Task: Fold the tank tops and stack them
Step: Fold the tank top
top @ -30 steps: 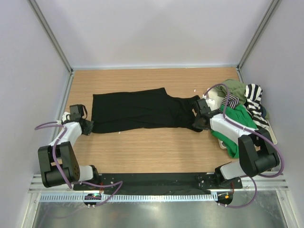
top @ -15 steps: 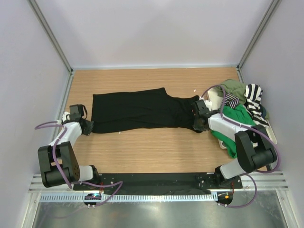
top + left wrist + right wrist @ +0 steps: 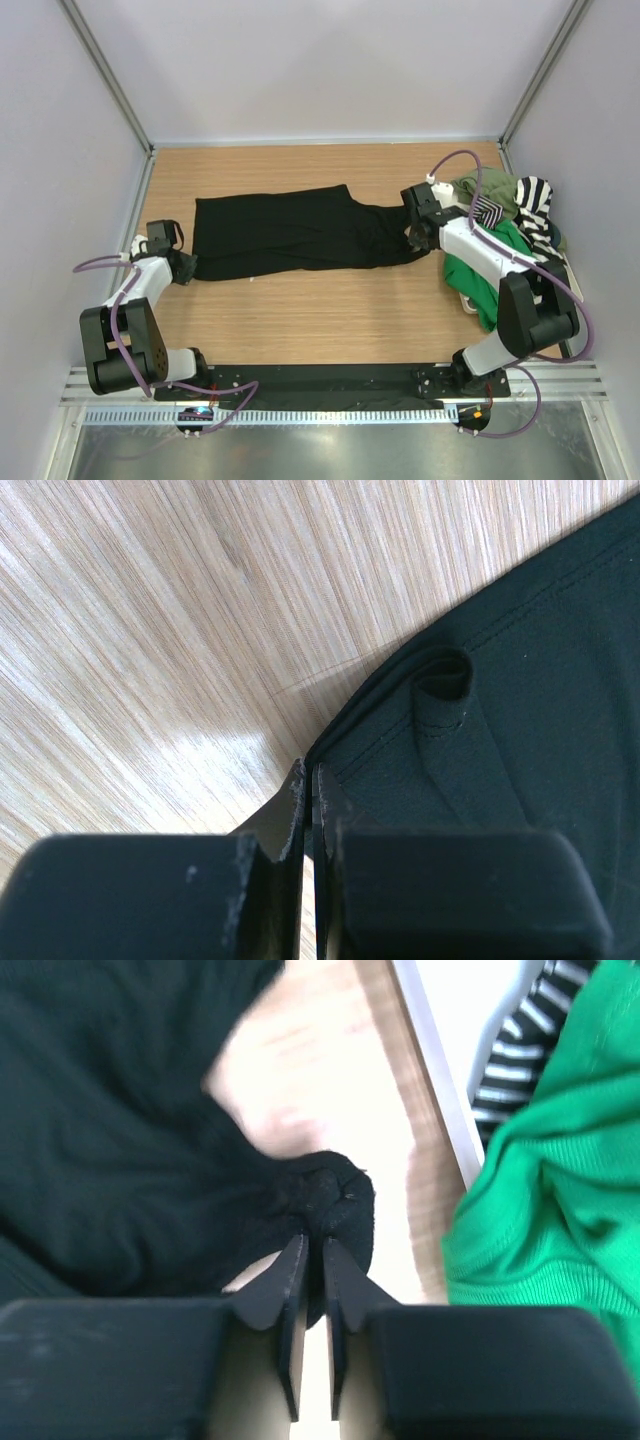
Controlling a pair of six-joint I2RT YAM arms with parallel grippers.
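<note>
the black tank top (image 3: 290,232) is laid lengthwise across the wooden table (image 3: 320,320). its left corner is pinched between the shut jaws of the left gripper (image 3: 308,780). a bunched end at the right is clamped in the nearly closed right gripper (image 3: 312,1250). both ends are held, it is judged, so that the cloth can be drawn flat before folding. the green tank top (image 3: 540,1160), olive tank top (image 3: 495,188) and striped tank top (image 3: 535,200) are heaped at the right edge, presumably kept aside for later.
</note>
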